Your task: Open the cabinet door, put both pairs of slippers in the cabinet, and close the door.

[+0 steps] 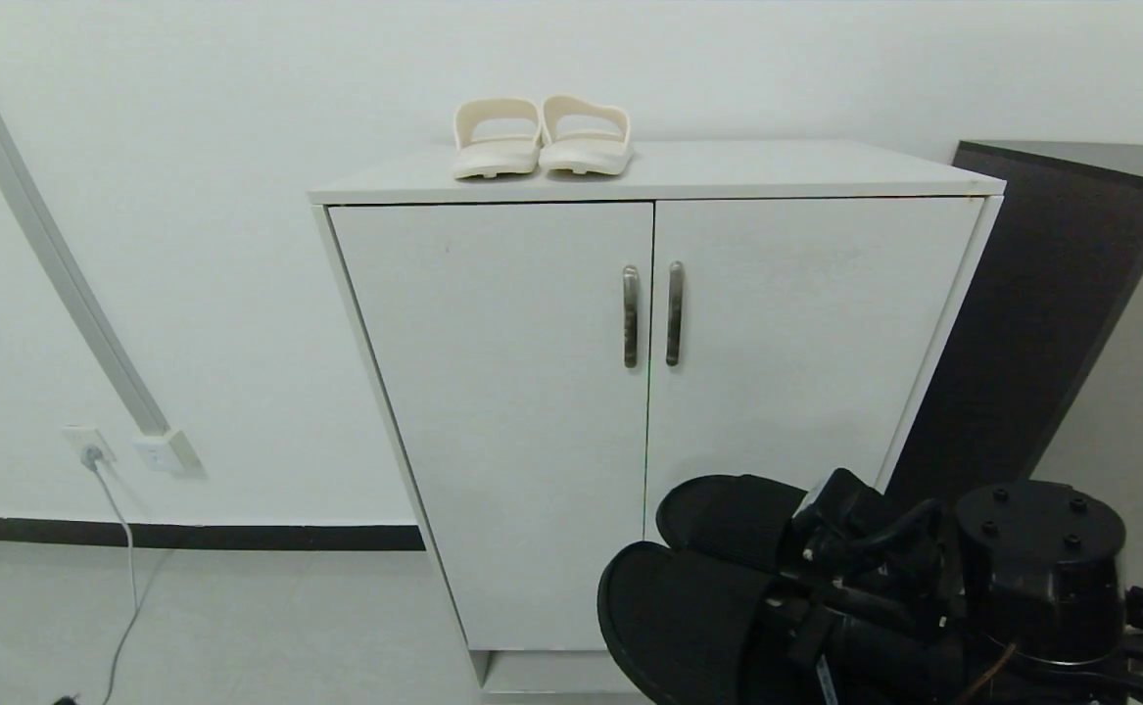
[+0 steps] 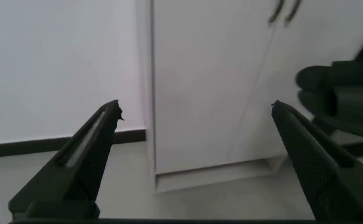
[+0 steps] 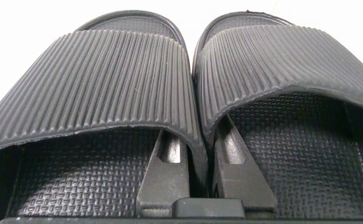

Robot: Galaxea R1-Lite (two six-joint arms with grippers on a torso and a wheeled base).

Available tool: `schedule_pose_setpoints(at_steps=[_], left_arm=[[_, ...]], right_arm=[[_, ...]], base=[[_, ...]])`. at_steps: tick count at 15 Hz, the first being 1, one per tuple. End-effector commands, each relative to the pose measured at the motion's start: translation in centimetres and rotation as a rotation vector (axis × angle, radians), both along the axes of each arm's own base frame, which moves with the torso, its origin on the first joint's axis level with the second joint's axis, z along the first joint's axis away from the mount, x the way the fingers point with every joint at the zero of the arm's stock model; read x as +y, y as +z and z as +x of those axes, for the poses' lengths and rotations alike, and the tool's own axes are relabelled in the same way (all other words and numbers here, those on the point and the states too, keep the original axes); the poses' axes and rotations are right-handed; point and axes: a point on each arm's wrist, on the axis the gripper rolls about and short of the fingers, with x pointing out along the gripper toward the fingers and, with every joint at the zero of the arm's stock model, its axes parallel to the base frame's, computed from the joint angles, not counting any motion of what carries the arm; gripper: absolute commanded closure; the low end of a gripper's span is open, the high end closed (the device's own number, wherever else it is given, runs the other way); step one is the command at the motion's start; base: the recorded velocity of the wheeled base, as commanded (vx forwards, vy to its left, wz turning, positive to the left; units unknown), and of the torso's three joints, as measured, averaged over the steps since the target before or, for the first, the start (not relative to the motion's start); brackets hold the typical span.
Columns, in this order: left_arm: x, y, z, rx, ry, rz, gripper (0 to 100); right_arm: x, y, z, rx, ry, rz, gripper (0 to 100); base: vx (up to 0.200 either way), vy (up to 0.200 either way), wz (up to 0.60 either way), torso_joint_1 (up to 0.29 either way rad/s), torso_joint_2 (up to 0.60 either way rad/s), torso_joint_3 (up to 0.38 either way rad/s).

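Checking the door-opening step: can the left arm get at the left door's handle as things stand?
Probably yes. The left pincer is open, facing the cabinet with nothing between it and the left door handle; the black slippers in the right pincer hang lower down.

Plain indoor room, maybe home entryway: white cabinet (image 1: 532, 431) against bare wall (image 1: 189, 196), socket (image 1: 86, 446), grey floor (image 1: 287, 627).

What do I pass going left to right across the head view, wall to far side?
Wall socket → cream slippers → black slippers → dark cabinet.
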Motion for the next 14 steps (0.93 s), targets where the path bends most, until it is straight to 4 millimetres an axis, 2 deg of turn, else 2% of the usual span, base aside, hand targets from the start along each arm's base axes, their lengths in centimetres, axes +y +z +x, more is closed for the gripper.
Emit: schedule_pose_setpoints(at_steps=[1,3,5,6,7,9,13,14], left_arm=[[-0.3,3.6,4.3,0.06,-0.112,-0.003,0],[-0.6,5.9,6.8,0.039,-0.269,-0.015,0],[-0.9,6.5,8.2,0.02,-0.37,-0.022,0],[-1.5,6.9,9.7,0.0,-0.466,-0.019,0],[-2.6,7.1,11.5,-0.008,-0.541,-0.017,0],[-5.1,7.6,13.6,-0.006,-0.674,-0.018,0],[-10.7,8.7,17.7,0.012,-0.722,-0.003,0],[-11.4,8.7,18.3,0.008,-0.739,-0.005,0]], right_arm=[[0.0,0.0,-0.1,0.001,0.003,-0.001,100],[0.1,-0.1,-0.1,0.003,0.006,-0.004,100],[0.1,-0.1,-0.1,0.003,0.006,-0.004,100],[0.1,-0.1,-0.1,0.003,0.006,-0.004,100],[0.1,-0.1,-0.1,0.004,0.006,-0.005,100],[0.2,-0.2,-0.2,0.005,0.013,-0.006,100],[0.2,-0.2,-0.3,0.007,0.015,-0.007,100],[0.2,-0.2,-0.3,0.006,0.014,-0.007,100]], base=[[0.0,0.0,0.0,0.002,0.13,0.173],[0.0,0.0,0.0,-0.002,0.22,0.09],[0.0,0.0,0.0,0.002,0.09,0.034],[0.0,0.0,0.0,0.0,0.0,0.0],[0.0,0.0,0.0,0.0,0.0,0.0],[0.0,0.0,0.0,0.0,0.0,0.0],[0.0,0.0,0.0,0.0,0.0,0.0],[0.0,0.0,0.0,0.0,0.0,0.0]])
